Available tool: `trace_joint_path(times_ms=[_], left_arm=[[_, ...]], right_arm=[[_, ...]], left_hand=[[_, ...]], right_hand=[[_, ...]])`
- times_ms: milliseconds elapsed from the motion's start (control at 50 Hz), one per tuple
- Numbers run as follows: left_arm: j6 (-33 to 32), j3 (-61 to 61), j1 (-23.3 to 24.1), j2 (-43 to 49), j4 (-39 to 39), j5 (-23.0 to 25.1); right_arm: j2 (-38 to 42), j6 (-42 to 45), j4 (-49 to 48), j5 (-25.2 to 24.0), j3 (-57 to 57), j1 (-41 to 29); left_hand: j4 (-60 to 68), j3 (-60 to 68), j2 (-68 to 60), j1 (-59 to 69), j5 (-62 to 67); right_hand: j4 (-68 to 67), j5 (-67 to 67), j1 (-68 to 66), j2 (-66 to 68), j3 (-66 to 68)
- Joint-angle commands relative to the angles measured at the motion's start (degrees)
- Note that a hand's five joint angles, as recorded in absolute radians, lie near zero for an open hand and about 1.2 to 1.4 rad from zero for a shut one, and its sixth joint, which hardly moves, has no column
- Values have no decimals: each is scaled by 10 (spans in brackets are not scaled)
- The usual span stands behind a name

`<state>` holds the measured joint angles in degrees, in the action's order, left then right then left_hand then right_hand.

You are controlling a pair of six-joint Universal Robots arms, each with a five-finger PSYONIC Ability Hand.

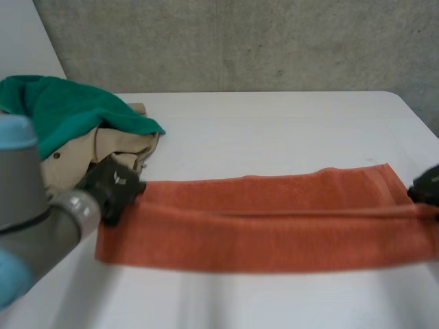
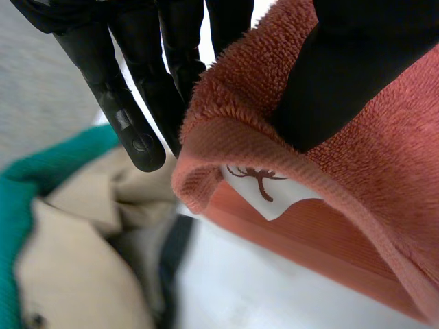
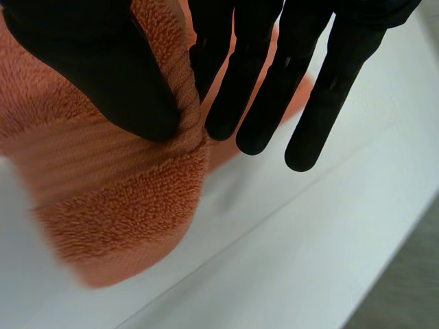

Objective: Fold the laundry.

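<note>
An orange towel (image 1: 274, 223) is held up over the table, stretched between my hands. My left hand (image 1: 113, 184) is at its left end and pinches the near corner of the towel (image 2: 226, 130) between thumb and fingers; a white label (image 2: 264, 192) hangs under the fold there. My right hand (image 1: 426, 186) is at the towel's right end, at the view's edge. In the right wrist view my right hand (image 3: 116, 75) presses the towel's edge (image 3: 123, 199) between the thumb and a finger, the other fingers straight.
A heap of laundry sits at the table's far left: a green cloth (image 1: 68, 110) over a beige garment (image 1: 116, 147), just behind my left hand. The white table (image 1: 274, 130) ends at a grey wall behind.
</note>
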<state>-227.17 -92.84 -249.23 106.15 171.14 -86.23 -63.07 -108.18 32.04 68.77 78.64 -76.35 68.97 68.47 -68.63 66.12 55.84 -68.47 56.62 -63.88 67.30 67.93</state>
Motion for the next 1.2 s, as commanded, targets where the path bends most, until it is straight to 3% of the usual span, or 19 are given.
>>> trace_joint_path(times_ms=[20, 120, 220, 300, 420, 640, 780, 880, 1040, 1100, 1200], left_arm=[[-12, 243, 20, 149, 64, -53], [6, 434, 16, 194, 177, -74], [51, 480, 9, 184, 316, -83], [76, 481, 7, 180, 346, -83], [91, 457, 7, 180, 288, -82], [98, 334, 14, 195, 314, -56], [91, 215, 25, 217, 312, -53], [78, 106, 34, 172, 286, -59], [26, -80, 40, 27, 140, -49], [-7, -138, 34, -31, 64, -25], [-28, -112, 16, -36, 26, 16]], right_arm=[[78, -129, -121, 22, -168, -70], [69, -299, -305, 40, -288, -99], [6, -456, -519, 63, -256, -97], [-18, -502, -611, 56, -205, -95], [-6, -453, -563, 29, -191, -115], [40, -406, -512, 18, -154, -123], [77, -309, -432, 13, -100, -118], [69, -209, -332, 11, -35, -91], [-37, -38, -117, 39, 56, -2], [-68, 51, -25, 34, 80, 39], [-42, 39, -81, 19, 63, 15]], left_hand=[[110, 115, -114, 139, 142], [110, 115, -114, 139, 142], [110, 115, -114, 139, 142], [110, 115, -114, 139, 142], [110, 115, -114, 139, 142], [110, 115, -114, 139, 142], [110, 115, -114, 139, 142], [110, 115, -114, 139, 142], [110, 115, -114, 139, 142], [110, 115, -114, 139, 142], [110, 115, -114, 139, 142]], right_hand=[[-115, 134, -161, 127, 121], [-115, 134, -161, 127, 121], [-115, 134, -161, 127, 121], [-115, 134, -161, 127, 121], [-115, 134, -161, 127, 121], [-115, 134, -161, 127, 121], [-115, 134, -161, 127, 121], [-115, 134, -161, 127, 121], [-115, 134, -161, 127, 121], [-115, 134, -161, 127, 121], [-115, 134, -161, 127, 121]])
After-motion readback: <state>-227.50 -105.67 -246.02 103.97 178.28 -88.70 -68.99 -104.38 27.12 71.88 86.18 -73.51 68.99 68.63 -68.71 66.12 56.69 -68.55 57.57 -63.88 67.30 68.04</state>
